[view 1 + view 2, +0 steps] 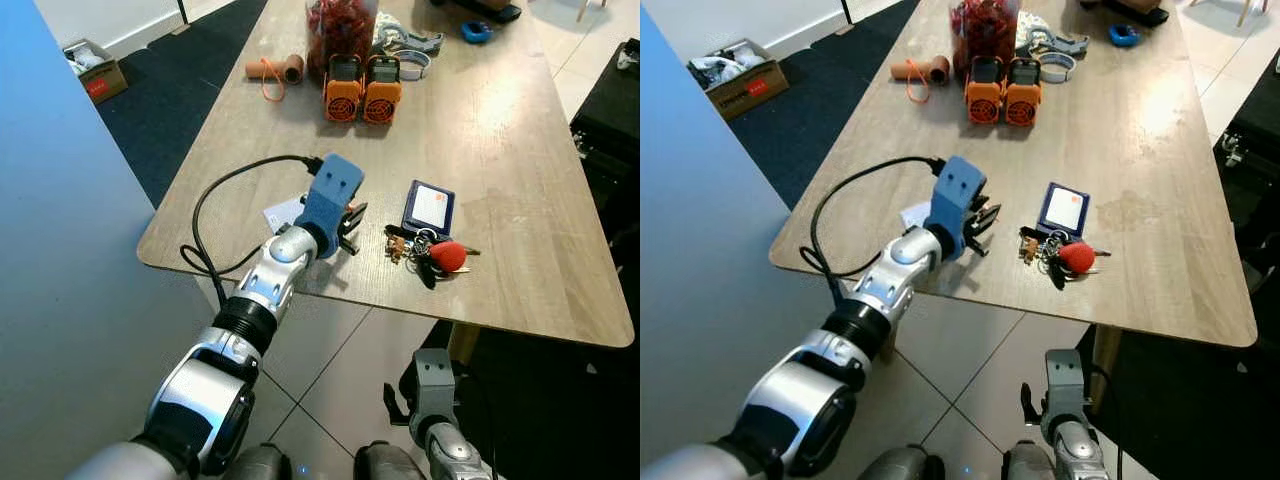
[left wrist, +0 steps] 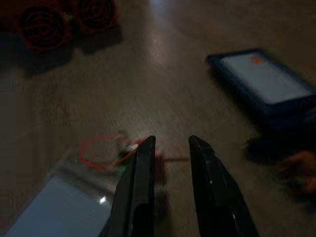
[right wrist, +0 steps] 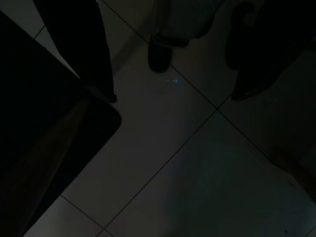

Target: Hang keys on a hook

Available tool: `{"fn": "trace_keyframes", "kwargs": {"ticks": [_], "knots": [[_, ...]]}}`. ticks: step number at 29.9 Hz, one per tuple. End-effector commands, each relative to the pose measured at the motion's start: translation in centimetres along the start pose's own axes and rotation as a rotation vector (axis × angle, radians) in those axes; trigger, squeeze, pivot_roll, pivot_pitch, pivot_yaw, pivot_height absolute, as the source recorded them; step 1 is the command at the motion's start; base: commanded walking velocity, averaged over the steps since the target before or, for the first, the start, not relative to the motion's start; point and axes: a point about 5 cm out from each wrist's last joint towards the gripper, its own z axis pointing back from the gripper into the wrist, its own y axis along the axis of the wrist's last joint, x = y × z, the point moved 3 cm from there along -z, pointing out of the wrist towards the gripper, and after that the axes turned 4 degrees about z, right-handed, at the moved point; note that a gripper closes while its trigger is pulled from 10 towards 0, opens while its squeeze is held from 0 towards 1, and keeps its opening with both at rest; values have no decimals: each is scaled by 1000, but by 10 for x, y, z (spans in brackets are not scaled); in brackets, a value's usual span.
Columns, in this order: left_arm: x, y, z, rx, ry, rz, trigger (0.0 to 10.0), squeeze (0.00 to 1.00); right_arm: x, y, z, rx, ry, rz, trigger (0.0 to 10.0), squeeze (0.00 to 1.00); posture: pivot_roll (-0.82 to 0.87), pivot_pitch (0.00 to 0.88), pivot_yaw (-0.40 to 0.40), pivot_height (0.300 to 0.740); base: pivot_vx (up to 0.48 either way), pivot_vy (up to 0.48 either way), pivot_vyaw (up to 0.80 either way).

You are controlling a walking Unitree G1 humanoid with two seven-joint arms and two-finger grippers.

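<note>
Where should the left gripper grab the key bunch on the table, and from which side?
Probably the red fob: it is the bulkiest part of the key bunch, which lies flat. Come from above, as the blue card holder sits close behind. The left gripper, fingers open, hangs just left of it.

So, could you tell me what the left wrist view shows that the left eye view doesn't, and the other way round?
Left wrist view: the gap between the left gripper's open fingers and a thin red loop beside them. Left eye view: most of the wooden table, the keys with a red fob, and the right gripper hanging idle below the table edge. Both: the blue card holder, the pale card and two orange fan units.
</note>
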Motion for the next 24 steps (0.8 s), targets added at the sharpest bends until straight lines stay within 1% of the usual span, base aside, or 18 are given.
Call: {"fn": "trace_keyframes", "kwargs": {"ticks": [1,3,4,5,6,7,8,9,10,11,14,17,20,21,22,23,24], "knots": [[7,-4,-3,-8,21,-22,10000,0,0,-10,3,-40,-3,-9,10000,0,85,171,36,740,0,0,0],[-1,-5,-3,-19,69,-19,10000,0,0,-11,3,-40,-4,-10,10000,0,85,171,36,740,0,0,0],[-7,-5,-3,-21,104,-11,10000,0,0,-11,4,-39,-5,-11,10000,0,85,171,36,740,0,0,0],[-7,-5,-3,-21,104,-11,10000,0,0,-11,4,-39,-5,-11,10000,0,85,171,36,740,0,0,0],[-17,-2,-2,-13,152,-7,10000,0,0,-11,4,-38,-7,-12,10000,0,82,169,40,740,0,0,0],[-17,-2,-2,-13,152,-7,10000,0,0,-11,4,-38,-7,-12,10000,0,82,169,40,740,0,0,0],[-29,1,0,0,188,-40,10000,0,0,-12,4,-39,-7,-12,10000,0,82,169,40,740,0,0,0],[-33,1,1,-1,199,-43,10000,0,0,-12,4,-40,-8,-12,10000,0,82,169,40,740,0,0,0],[-33,1,1,-1,199,-43,10000,0,0,-12,4,-40,-8,-12,10000,0,82,169,40,740,0,0,0],[-41,1,3,-7,209,-44,10000,0,1,-13,5,-43,-8,-13,10000,0,82,169,40,740,0,0,0],[-50,-1,6,-12,211,-54,10000,0,0,-13,5,-44,-7,-14,10000,0,84,168,40,740,0,0,0],[-57,-4,9,-25,223,-82,10000,0,-1,-13,4,-44,-5,-14,10000,0,86,169,41,740,0,0,0],[-73,-10,14,-63,295,-93,10000,0,-2,-13,4,-43,-2,-14,10000,0,89,171,42,740,0,0,0],[-76,-12,15,-70,307,-98,8784,0,-2,-13,4,-44,-2,-15,10000,0,89,171,42,740,0,0,0],[-77,-12,16,-74,315,-103,8784,0,-2,-13,4,-44,-1,-15,10000,0,89,171,42,740,0,0,0],[-81,-13,17,-81,329,-110,3843,0,-2,-13,4,-44,-1,-16,10000,0,90,172,43,740,0,0,0],[-83,-14,18,-86,338,-115,3843,0,-2,-13,4,-44,-2,-16,10000,0,90,172,43,740,0,0,0]]}}
